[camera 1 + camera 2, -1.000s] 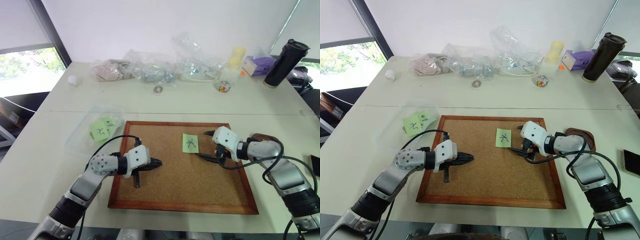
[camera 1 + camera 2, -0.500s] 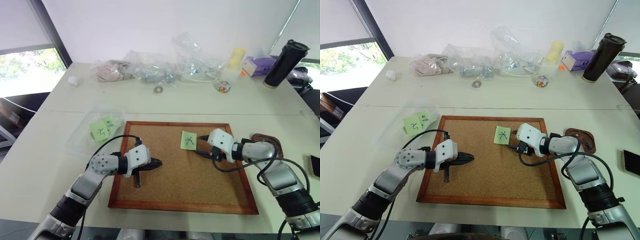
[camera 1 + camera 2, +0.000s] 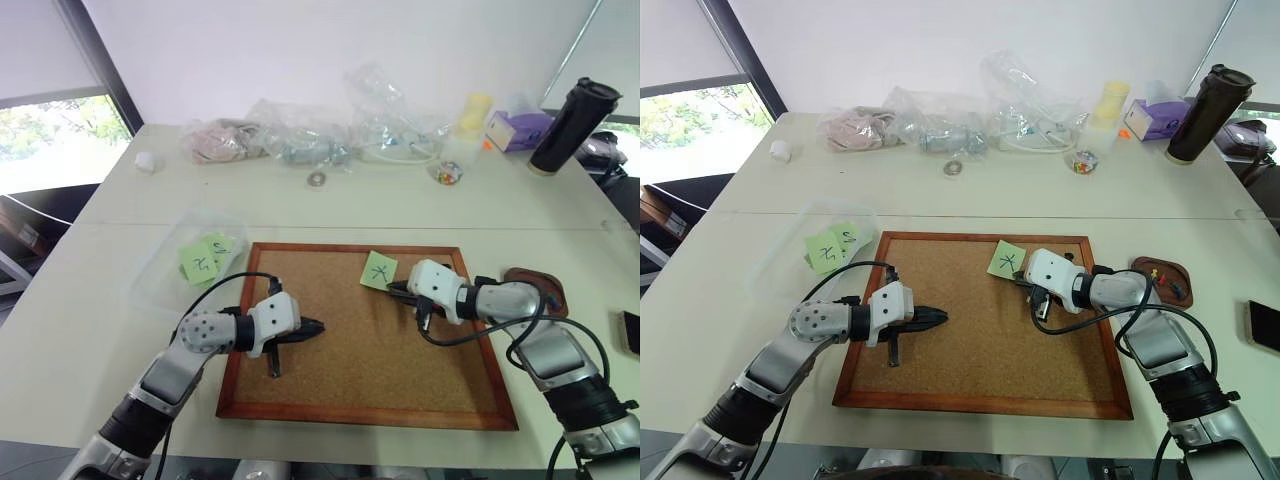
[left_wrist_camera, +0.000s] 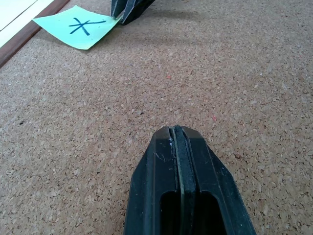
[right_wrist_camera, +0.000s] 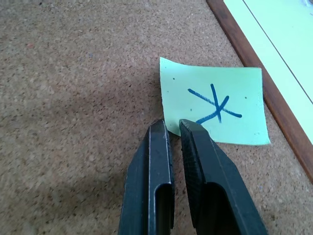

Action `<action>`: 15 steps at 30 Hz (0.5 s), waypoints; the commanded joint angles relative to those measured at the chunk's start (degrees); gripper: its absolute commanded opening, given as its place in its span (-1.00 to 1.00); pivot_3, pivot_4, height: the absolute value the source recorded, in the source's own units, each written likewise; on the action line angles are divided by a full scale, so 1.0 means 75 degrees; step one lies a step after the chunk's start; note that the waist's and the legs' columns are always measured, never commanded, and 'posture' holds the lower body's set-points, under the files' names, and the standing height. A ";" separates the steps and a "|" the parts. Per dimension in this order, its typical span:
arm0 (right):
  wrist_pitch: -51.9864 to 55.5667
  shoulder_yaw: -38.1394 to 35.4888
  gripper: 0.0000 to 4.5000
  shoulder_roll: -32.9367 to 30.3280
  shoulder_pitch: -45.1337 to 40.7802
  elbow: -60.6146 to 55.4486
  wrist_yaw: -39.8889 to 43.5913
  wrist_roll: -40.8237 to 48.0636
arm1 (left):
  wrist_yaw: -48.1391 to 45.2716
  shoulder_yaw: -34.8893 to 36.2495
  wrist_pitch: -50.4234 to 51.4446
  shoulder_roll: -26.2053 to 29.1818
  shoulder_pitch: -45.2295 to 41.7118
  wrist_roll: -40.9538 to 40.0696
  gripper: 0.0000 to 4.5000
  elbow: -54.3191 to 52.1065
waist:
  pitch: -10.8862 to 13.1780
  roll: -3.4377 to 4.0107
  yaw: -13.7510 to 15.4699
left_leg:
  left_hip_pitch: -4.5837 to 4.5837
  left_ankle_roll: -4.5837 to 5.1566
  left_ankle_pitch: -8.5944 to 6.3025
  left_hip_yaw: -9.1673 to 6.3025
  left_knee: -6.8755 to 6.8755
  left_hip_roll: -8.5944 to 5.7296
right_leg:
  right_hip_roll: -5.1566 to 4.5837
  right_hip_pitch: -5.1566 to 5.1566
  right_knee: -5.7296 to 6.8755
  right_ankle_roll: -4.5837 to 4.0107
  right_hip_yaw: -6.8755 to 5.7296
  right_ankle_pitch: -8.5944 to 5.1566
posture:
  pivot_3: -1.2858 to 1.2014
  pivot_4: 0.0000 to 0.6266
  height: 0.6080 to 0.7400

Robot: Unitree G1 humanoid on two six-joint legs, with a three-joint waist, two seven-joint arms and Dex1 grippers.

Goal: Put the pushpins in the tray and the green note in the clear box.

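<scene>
Right tool closed on green note corner; note tilted.

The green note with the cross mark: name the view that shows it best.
The right wrist view: the green note is close and tilted up off the cork board, its cross plain, the right gripper at its corner. The left wrist view shows it far off and slanted. Both eye views show it small, near the board's far edge.

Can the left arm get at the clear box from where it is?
Probably yes. The clear box sits on the table just beyond the cork board's left edge, with nothing between it and the shut left end effector.
</scene>
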 commanded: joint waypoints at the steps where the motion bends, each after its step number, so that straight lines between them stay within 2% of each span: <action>1: 0.0016 -0.0127 -0.82 0.0104 -0.0272 -0.0393 -0.0080 0.0031 | 0.0168 -0.0315 0.0444 0.0087 0.0196 0.0560 -1.00 0.0490 | 0.0002 0.0001 0.0003 | -0.0002 0.0000 0.0000 0.0000 -0.0002 -0.0001 | 0.0000 -0.0003 0.0000 0.0000 -0.0001 0.0000 | 0.03 -0.52 1.00; 9: 0.0276 -0.0052 -0.82 0.0140 -0.0329 -0.0405 -0.0011 0.0043 | 0.0200 -0.0402 0.0658 -0.0002 -0.0024 0.0565 -1.00 0.0434 | 0.0009 -0.0005 0.0009 | -0.0004 0.0003 0.0002 -0.0001 -0.0005 -0.0030 | -0.0032 -0.0002 0.0000 0.0000 -0.0011 0.0000 | 0.03 -0.52 1.00; 10: 0.0282 -0.0042 -0.92 0.0135 -0.0315 -0.0385 -0.0009 0.0026 | 0.0205 -0.0409 0.0687 -0.0007 -0.0044 0.0561 -1.00 0.0421 | 0.0010 -0.0007 0.0009 | -0.0004 0.0004 0.0002 0.0000 -0.0005 -0.0034 | -0.0037 -0.0002 0.0000 0.0000 -0.0012 0.0000 | 0.03 -0.52 1.00; 15: 0.0268 -0.0046 -0.92 0.0120 -0.0284 -0.0331 -0.0021 -0.0018 | 0.0243 -0.0434 0.0817 -0.0031 -0.0074 0.0556 -1.00 0.0321 | 0.0014 -0.0011 0.0011 | -0.0006 0.0009 0.0005 -0.0001 -0.0005 -0.0045 | -0.0048 0.0000 -0.0002 0.0000 -0.0015 0.0000 | 0.03 -0.52 1.00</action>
